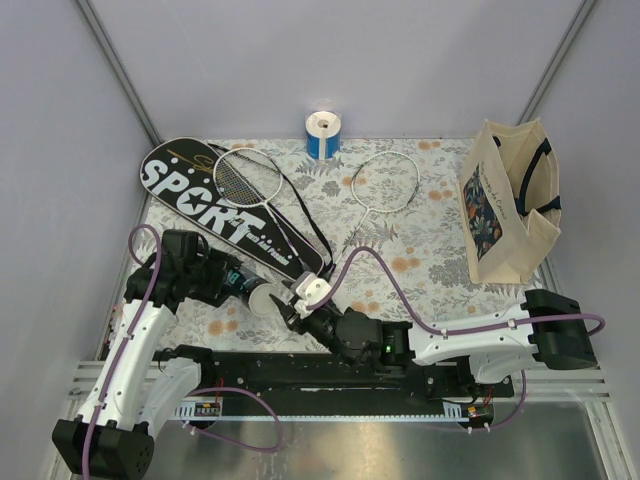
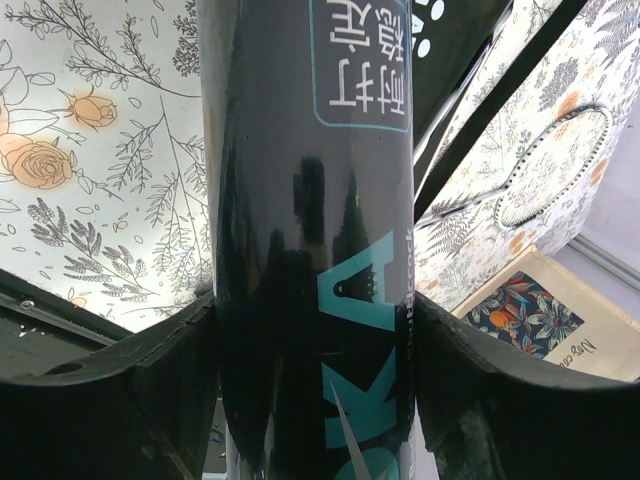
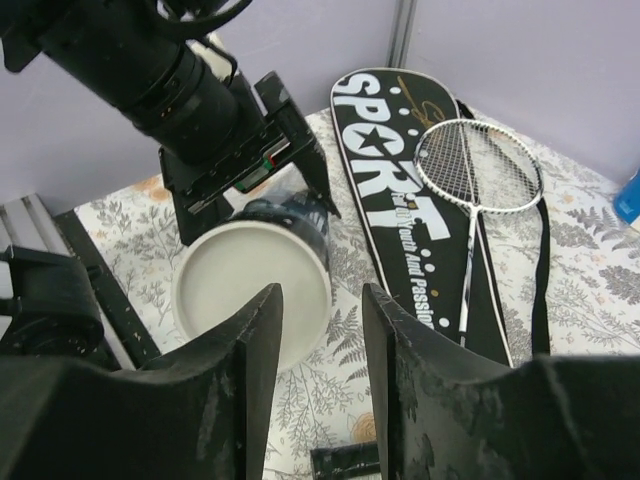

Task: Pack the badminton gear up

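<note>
The tube (image 2: 310, 250) lies between the fingers of the left gripper (image 2: 315, 390). They press on it from both sides, so this gripper is closed on it and holds it above the tablecloth (image 2: 90, 150). The long axis of the tube runs crosswise to the way these fingers point. In the top view this axis goes across, toward the right arm. The right gripper (image 3: 322, 300) has its fingers a little apart, with a narrow gap, and I see nothing between them, only the cloth. The flat white end (image 3: 250, 290) of the tube is just ahead of these fingers and slightly to their left, and it faces them, near but not touching as far as I can tell. So the right arm is nearer to the end and the left arm has the body. I think the coming move depends on this line between the end and the right fingers. The tube is a smooth, shiny black cylinder with blue-green letters, and its end is matt white and round. Further ahead and to the right of the right fingers lies the long racket cover (image 3: 400, 200), soft black cloth with white letters, and one racket (image 3: 480, 165) with a thin white frame and fine strings lies on it. The second racket (image 1: 385, 180) lies apart on the cloth. I can see no shuttlecock.
</note>
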Controlling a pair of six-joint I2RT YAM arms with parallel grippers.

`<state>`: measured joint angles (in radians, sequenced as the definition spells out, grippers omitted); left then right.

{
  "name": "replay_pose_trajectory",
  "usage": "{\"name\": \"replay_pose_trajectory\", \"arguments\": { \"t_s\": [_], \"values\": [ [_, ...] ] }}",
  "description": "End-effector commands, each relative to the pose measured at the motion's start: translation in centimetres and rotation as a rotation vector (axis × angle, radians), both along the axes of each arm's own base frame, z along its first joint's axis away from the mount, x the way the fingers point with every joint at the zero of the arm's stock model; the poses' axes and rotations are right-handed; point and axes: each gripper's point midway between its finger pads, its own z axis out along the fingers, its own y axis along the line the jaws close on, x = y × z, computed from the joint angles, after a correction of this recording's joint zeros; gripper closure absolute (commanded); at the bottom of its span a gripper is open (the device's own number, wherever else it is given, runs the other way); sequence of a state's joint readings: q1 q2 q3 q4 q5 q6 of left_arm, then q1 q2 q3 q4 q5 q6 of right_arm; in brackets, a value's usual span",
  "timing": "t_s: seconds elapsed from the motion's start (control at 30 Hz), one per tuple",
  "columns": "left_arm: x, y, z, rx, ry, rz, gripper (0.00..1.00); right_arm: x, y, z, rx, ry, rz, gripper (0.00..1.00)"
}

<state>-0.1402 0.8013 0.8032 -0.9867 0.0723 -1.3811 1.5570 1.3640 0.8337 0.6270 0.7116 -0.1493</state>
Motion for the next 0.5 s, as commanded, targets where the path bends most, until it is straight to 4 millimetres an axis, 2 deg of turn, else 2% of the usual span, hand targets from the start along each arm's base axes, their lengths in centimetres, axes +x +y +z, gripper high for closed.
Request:
{"name": "replay_pose_trajectory", "arguments": {
  "t_s": [0.0,0.17,0.3,0.47],
  "values": [
    [1.3,-0.8,3.2,-0.044,-0.107,-0.025,0.84,-1.0,1.0,-0.2,0.016,0.048,0.055,0.53],
    [0.9,-1.3,3.8,-0.066,-0.127,-0.046,0.84,-1.8,2.5,-1.7,-0.022,0.076,0.127,0.5],
    [0.2,-2.2,4.7,-0.116,-0.149,-0.081,0.85,-1.4,3.1,-3.1,-0.044,0.101,0.118,0.5],
    [-0.1,-3.0,5.5,-0.163,-0.178,-0.116,0.86,-1.1,4.1,-3.3,-0.033,0.143,0.129,0.52]
  ]
}}
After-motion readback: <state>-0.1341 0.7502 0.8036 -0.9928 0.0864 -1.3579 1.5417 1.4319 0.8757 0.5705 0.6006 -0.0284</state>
